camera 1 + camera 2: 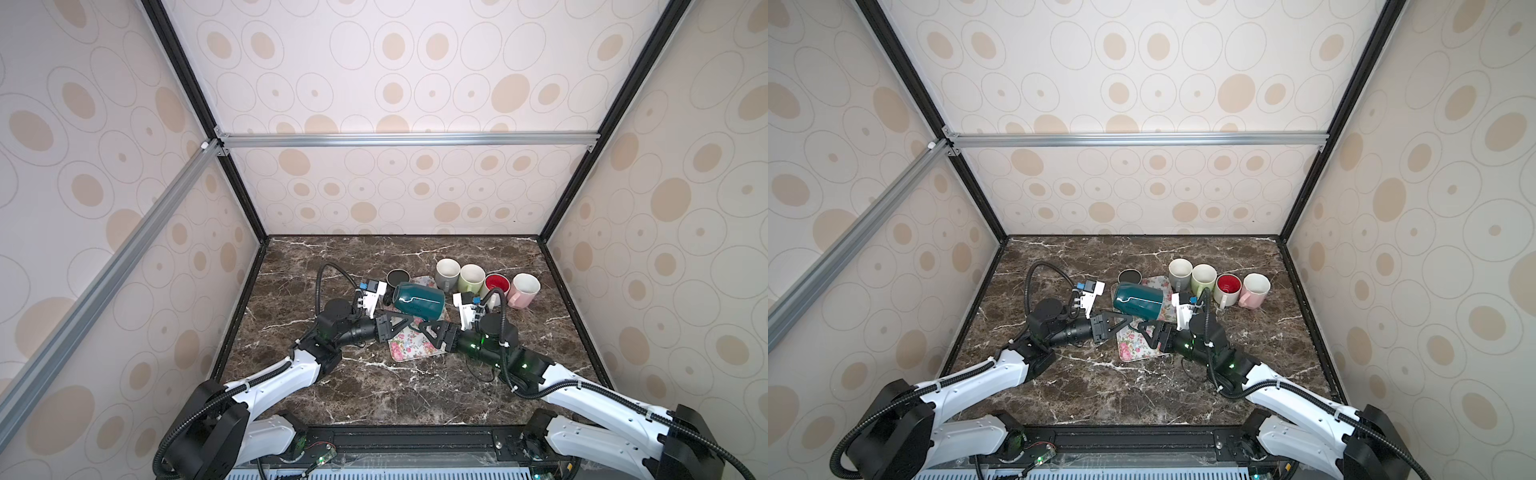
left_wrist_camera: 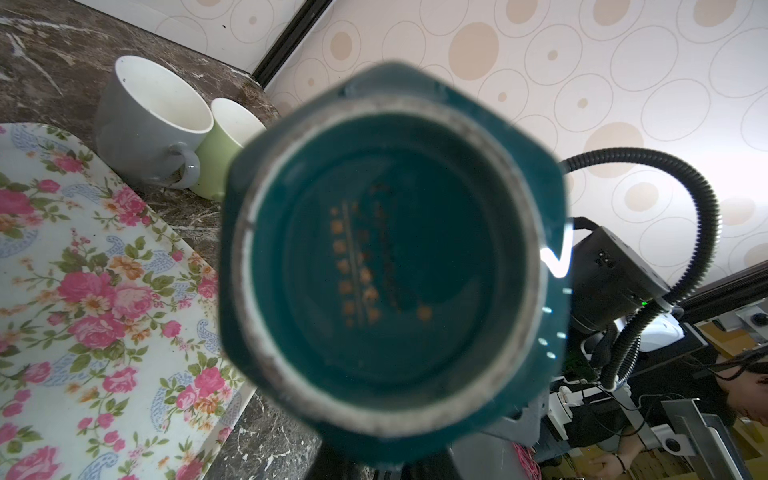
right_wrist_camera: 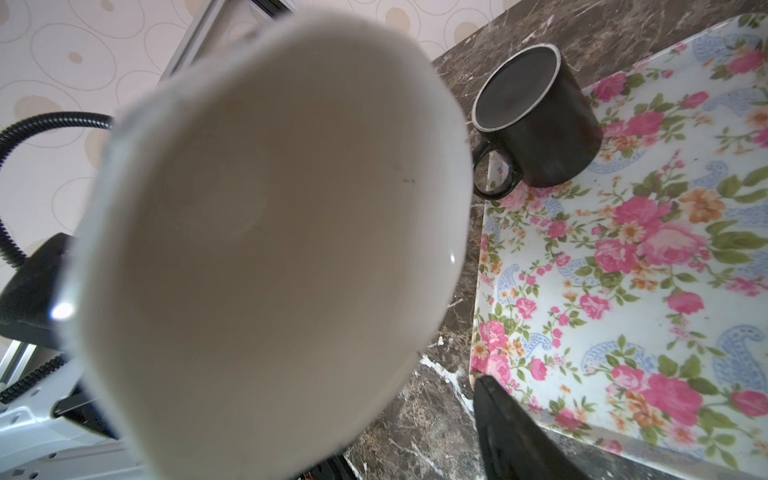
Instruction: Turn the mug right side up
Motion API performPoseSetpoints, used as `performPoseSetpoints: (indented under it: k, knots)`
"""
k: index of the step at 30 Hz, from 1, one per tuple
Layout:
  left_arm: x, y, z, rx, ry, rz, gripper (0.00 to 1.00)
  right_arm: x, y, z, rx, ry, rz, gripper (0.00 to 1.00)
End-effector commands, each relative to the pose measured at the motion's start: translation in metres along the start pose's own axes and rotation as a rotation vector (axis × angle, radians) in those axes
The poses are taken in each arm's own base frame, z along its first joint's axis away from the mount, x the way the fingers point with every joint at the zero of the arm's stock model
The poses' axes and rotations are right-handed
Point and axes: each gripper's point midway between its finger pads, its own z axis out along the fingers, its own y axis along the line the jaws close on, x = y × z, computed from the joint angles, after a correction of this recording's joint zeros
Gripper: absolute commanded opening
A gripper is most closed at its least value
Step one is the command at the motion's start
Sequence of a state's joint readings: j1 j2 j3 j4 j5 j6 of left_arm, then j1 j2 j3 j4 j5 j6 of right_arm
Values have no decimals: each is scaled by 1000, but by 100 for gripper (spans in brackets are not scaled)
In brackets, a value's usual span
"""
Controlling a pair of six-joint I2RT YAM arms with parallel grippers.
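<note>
A teal mug [image 1: 417, 300] [image 1: 1138, 300] hangs on its side above the floral tray [image 1: 405, 353] in both top views. Its base [image 2: 386, 249] faces the left wrist camera, and its white inside [image 3: 270, 249] faces the right wrist camera. My left gripper [image 1: 405, 322] [image 1: 1121, 322] reaches under the mug from the left and is shut on it. My right gripper [image 1: 428, 328] [image 1: 1148, 328] comes in from the right at the mouth end, open. One black finger [image 3: 511, 432] stands clear of the rim, and the other is hidden behind the mug.
A black mug [image 1: 397, 277] [image 3: 536, 124] stands upright at the tray's far corner. Behind and to the right stand a grey mug [image 1: 447, 272] [image 2: 153, 120], a green one [image 1: 471, 278], a red-lined one [image 1: 496, 286] and a pink one [image 1: 523, 291]. Walls close in the marble table [image 1: 374, 399].
</note>
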State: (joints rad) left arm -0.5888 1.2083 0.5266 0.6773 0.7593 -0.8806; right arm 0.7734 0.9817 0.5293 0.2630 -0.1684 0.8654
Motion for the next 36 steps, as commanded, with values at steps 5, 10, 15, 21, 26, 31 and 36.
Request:
performPoseSetpoints:
  k: [5,10,15,21,26,31,36]
  knots:
    - [-24,-38,-4,164,-79,59,0,-11,24,1,-85,-45,-34,59]
    - [-21,-34,-2,162,-72,53,0,-11,25,5,-96,-41,-37,47]
    - [-20,-32,-1,165,-70,43,0,-11,30,10,-121,-39,-39,40]
    - [-18,-33,-2,173,-64,32,0,-15,41,11,-168,-57,-63,35]
    - [-16,-33,-2,178,-56,27,0,-21,51,9,-199,-80,-91,32]
    - [-13,-29,0,171,-43,19,0,-21,58,5,-212,-83,-129,31]
    - [-11,-26,2,164,-31,12,0,-22,60,1,-223,-100,-146,30]
